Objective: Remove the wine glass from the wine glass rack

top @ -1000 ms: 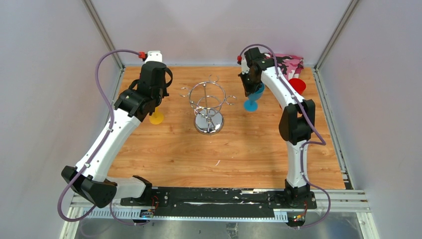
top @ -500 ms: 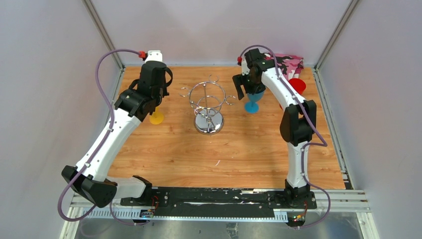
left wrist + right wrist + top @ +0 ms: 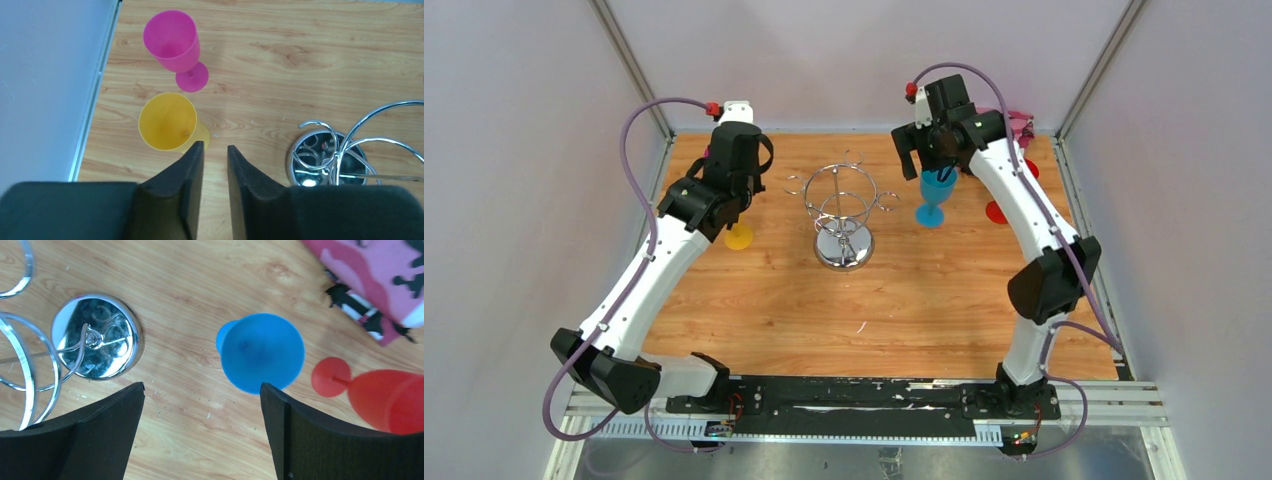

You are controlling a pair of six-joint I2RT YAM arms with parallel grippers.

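Chrome wire, curled and shiny, forms the wine glass rack point(image 3: 842, 215) on its round mirrored base, mid-table point(image 3: 774, 300) on grained wood. We see the opaque blue wine glass point(image 3: 262, 351) upright on the boards just beside that base. Our right gripper point(image 3: 201, 390) hangs above it, jaws spread wide, gripping nothing; our left gripper point(image 3: 215, 147) shows a narrow slit between black pads point(image 3: 192, 180), near a yellow glass point(image 3: 167, 121)
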